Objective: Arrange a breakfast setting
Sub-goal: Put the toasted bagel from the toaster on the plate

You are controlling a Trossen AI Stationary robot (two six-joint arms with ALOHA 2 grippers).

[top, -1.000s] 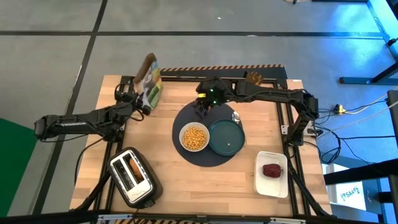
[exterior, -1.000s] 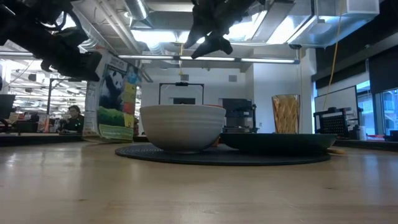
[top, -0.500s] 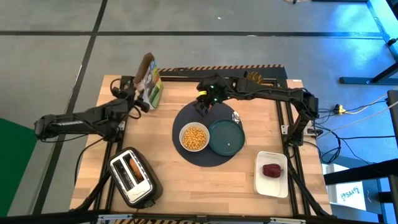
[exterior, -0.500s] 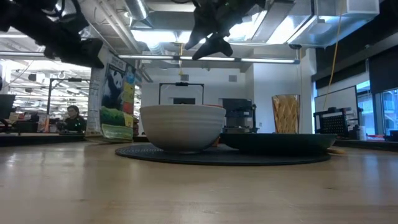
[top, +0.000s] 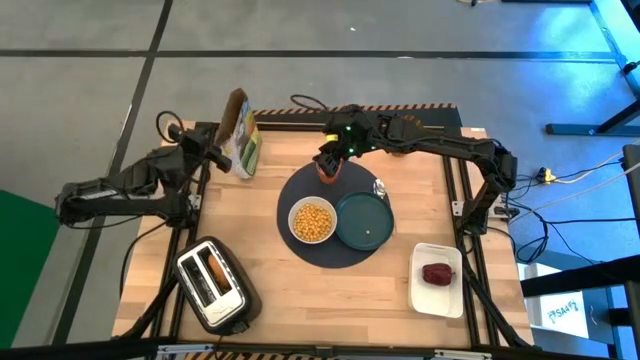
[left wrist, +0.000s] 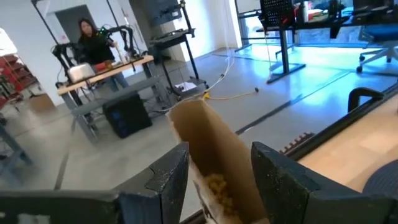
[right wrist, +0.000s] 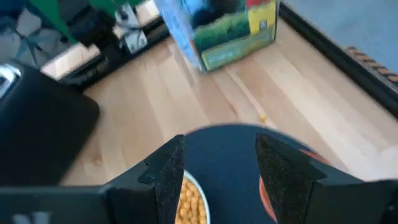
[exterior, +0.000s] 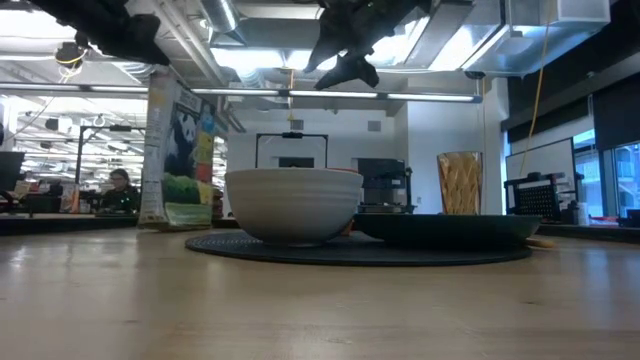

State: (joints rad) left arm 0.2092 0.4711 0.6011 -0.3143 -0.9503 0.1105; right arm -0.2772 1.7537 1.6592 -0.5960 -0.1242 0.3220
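- Mat (top: 300, 240): round, dark grey, at table centre; it serves as the landmark below.
- Bowl (top: 312, 221) sits on the mat's left part, filled with yellow cereal (top: 313, 219); it touches or nearly touches the plate.
- Plate (top: 364, 221) sits on the mat's right part, just beside the bowl.
- Cup (top: 329, 171) stands on the mat's far edge, under the right gripper.
- Spoon (top: 379, 187) lies at the mat's far-right edge, beside the plate.
- Fruit (top: 437, 274) lies in the tray (top: 438, 301), well right of the mat.
- Toaster (top: 212, 284) stands left of the mat on the near side, a toasted piece in one slot.
- Cereal box (top: 240, 133) stands upright, far-left of the mat.
- Right gripper (top: 331, 160) hangs above the mat's far edge, fingers spread, holding nothing.
- Left gripper (top: 213, 155) is beside the box, fingers spread, clear of its open top.
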